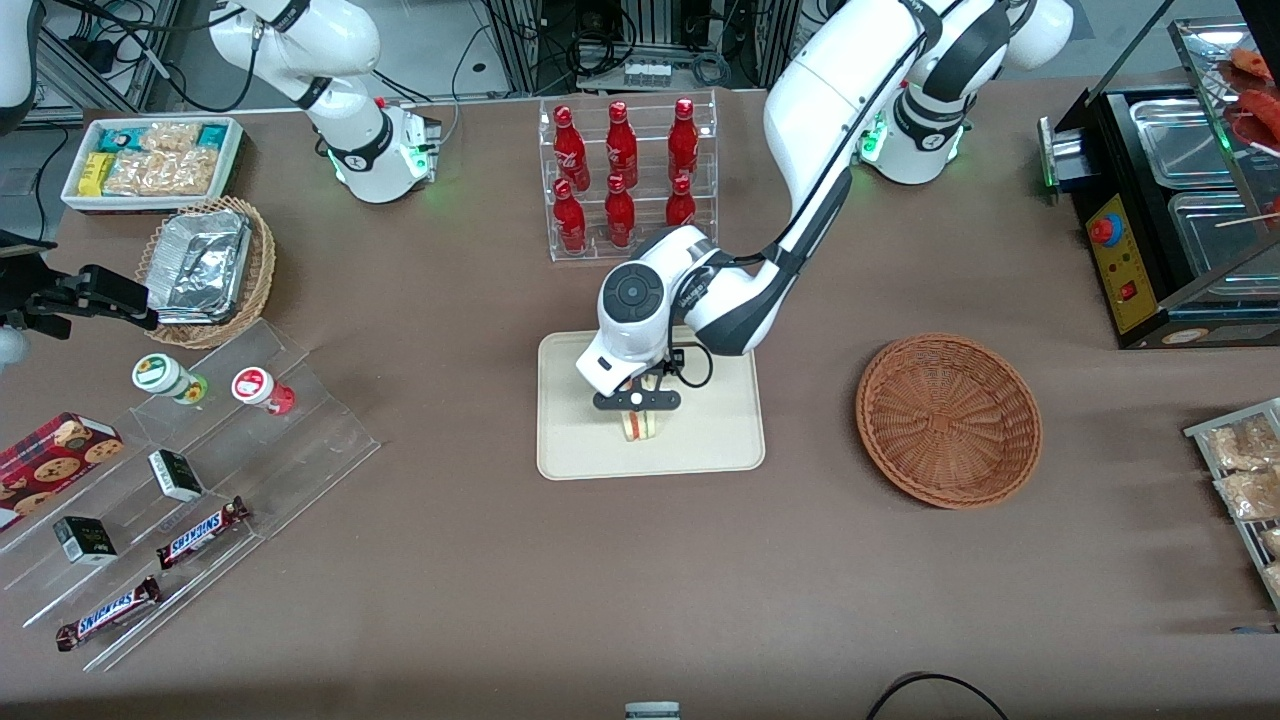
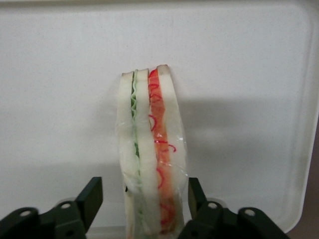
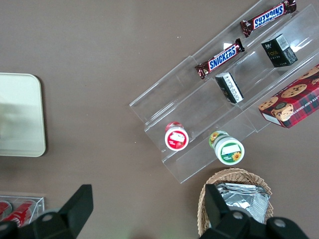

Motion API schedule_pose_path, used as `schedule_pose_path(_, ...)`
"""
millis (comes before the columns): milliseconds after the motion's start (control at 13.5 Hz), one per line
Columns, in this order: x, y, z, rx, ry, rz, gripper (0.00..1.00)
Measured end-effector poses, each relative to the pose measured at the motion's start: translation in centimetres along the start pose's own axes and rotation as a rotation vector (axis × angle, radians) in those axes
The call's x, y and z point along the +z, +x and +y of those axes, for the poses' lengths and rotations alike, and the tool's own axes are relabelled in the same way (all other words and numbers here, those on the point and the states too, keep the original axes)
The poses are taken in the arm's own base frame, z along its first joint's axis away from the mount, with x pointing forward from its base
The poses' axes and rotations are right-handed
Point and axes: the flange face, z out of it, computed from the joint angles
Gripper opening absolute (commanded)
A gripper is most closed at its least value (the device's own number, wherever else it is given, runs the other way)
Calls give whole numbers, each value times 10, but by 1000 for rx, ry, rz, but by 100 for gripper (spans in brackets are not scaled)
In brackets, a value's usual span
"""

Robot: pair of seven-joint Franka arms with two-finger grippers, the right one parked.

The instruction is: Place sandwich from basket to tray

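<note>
The sandwich (image 2: 152,164) stands on its edge over the middle of the tray (image 1: 570,450), a thin wedge of pale bread with green filling on one side and red and orange on the other, wrapped in clear film. The gripper (image 1: 637,402) is right above it, and in the left wrist view its two fingers (image 2: 91,199) stand apart on either side of the wedge – a visible gap on the green side, the other finger close to or just touching the film – so the jaws look released, or very nearly so, not clenched. The sandwich already rests on the tray floor. That is where the risk lies: a narrow wedge balanced on edge has little footing, and once the fingers leave it may well topple flat. It would probably still land on the tray, since the rim is well apart from it on all sides. The worse case is the film clinging to the nearer finger – a lift could then drag the sandwich up or flick it sideways. The basket (image 1: 948,420), toward the working arm's end of the table, lies empty, so only a clean, straight retreat seems left.
</note>
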Motion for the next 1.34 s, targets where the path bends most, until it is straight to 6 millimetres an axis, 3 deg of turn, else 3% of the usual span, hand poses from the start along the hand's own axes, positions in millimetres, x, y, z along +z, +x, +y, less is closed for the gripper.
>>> schedule_pose_path(223, -17, 4, 5, 0, -23, 22, 100)
schedule_pose_path(371, -41, 5, 7, -6, -31, 34, 100)
schedule_pose_path(743, -137, -3, -3, -17, -27, 59, 100)
schedule_pose_path(1114, -215, 4, -43, -69, -23, 74, 100)
schedule_pose_path(1337, -256, 23, -88, -145, -54, 62, 100)
